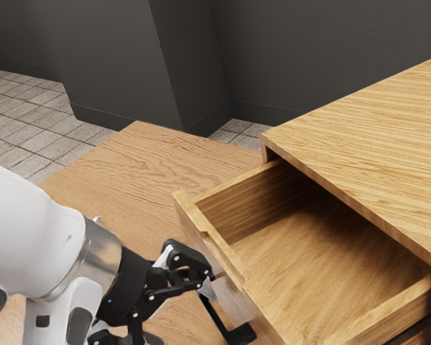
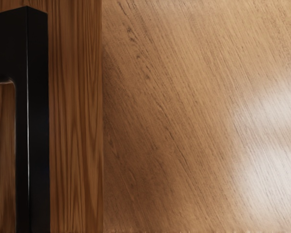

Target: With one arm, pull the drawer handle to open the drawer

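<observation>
Grained wooden drawer (image 1: 258, 198); slim, square-edged black handle (image 2: 34, 121)

Black handle (image 2: 34, 145) on drawer front (image 2: 75, 121); wooden surface (image 2: 199, 121) beside.

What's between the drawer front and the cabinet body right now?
Only the drawer floor, bare wood with nothing lying on it. The drawer front stands well clear of the cabinet body. The exterior view shows this.
</observation>
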You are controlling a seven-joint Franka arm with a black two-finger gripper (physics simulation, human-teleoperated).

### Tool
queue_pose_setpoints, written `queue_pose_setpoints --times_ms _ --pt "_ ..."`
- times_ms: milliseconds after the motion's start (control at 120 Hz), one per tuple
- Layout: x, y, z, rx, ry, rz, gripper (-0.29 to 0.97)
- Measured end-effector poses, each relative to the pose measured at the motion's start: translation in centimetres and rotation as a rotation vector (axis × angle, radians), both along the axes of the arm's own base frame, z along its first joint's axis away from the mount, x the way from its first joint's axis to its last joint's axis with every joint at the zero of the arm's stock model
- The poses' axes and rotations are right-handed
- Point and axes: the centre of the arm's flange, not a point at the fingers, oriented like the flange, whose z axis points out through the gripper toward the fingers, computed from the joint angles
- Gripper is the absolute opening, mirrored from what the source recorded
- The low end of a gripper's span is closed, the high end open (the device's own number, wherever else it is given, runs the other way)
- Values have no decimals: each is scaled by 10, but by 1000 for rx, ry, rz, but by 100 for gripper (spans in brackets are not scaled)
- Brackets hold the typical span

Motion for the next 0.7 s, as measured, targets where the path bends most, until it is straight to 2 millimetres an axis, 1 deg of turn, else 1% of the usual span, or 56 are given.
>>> queue_pose_setpoints --times_ms 175,300,375,700 --pt "-7 6 3 1 11 19 68" --pt "-12 8 5 4 16 29 65" --pt "-14 9 6 5 20 35 67" --pt "-25 13 8 9 43 63 68"
